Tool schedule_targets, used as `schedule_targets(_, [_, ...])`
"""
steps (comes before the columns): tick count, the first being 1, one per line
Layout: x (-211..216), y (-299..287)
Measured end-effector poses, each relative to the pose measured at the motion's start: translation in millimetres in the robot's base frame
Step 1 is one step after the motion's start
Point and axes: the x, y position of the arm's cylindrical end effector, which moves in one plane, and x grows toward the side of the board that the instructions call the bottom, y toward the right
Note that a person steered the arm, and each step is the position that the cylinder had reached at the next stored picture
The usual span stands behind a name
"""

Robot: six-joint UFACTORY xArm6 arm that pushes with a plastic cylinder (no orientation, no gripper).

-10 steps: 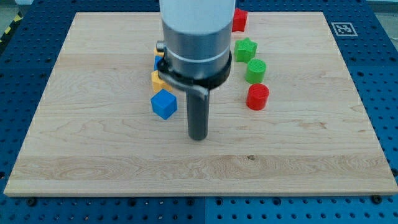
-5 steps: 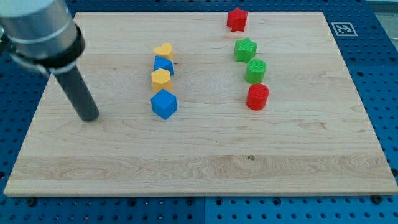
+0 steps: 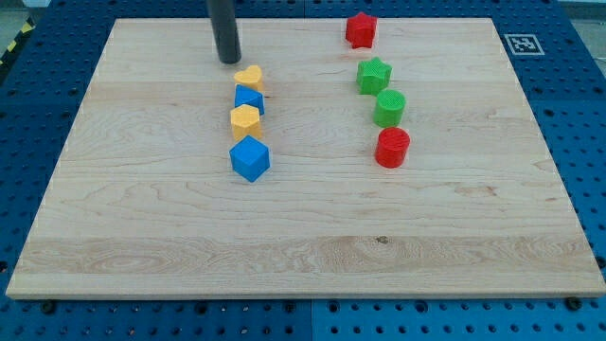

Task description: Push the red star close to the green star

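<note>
A pale wooden worktop [image 3: 142, 237] lies on a blue perforated bench, with a fiducial marker [image 3: 522, 43] at its far right corner. My tip [image 3: 229, 61] stands at the far side, just beside the yellow heart [image 3: 250, 77] on its far left; there are no jaws, only the rod. The heart heads a close column with a small blue block [image 3: 250, 98], a yellow hexagon [image 3: 244, 120] and a blue cube [image 3: 250, 158]. To the right, the red star [image 3: 360, 29] sits farthest, near the green star [image 3: 374, 75] but apart from it; nearer come a green cylinder [image 3: 389, 107] and a red cylinder [image 3: 392, 148].
</note>
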Motion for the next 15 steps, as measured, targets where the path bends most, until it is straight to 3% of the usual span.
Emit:
schedule_targets(3, [-75.1, 84.3])
schedule_targets(5, [-77.3, 96.3])
schedule_targets(8, [-77.1, 161.7])
schedule_targets(11, [-74.4, 182.0])
schedule_targets(15, [-38.5, 188.4])
